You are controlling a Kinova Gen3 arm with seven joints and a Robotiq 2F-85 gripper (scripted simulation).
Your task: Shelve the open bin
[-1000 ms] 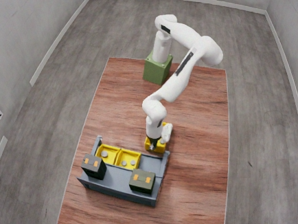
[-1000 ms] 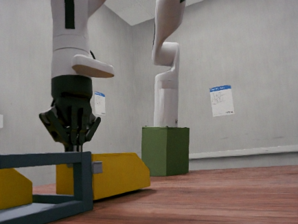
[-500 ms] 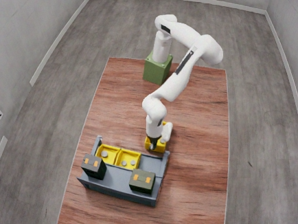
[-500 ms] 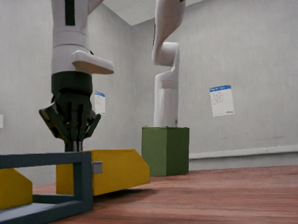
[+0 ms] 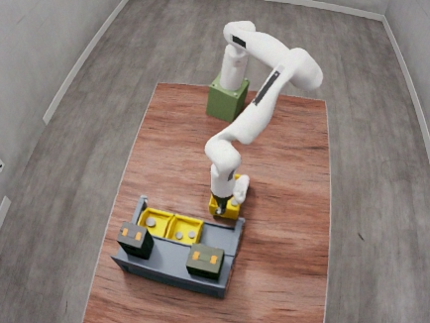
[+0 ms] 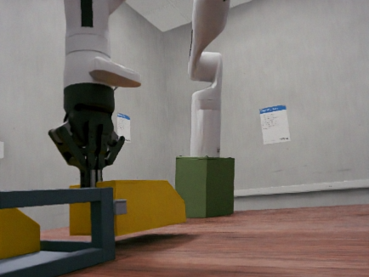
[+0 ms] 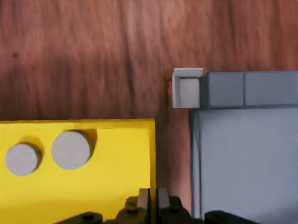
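Observation:
The open yellow bin [image 5: 227, 209] is just outside the grey shelf's [image 5: 178, 255] right rear corner. In the side view the bin [image 6: 132, 206] hangs slightly above the table with a shadow under it. My gripper [image 5: 218, 210] points straight down and is shut on the bin's back wall [image 7: 153, 165]; the fingertips straddle that edge. Two grey discs [image 7: 72, 149] [image 7: 22, 159] lie in the bin. The gap in the row [image 5: 222, 237] is at the shelf's right end, next to two yellow bins [image 5: 156, 220] [image 5: 184, 230].
Two dark green boxes [image 5: 135, 240] [image 5: 205, 261] stand on the shelf's top board. A shelf corner post [image 7: 187, 87] and grey board [image 7: 245, 160] lie close to the right of the bin. The arm's green pedestal [image 6: 205, 186] stands at the far table edge.

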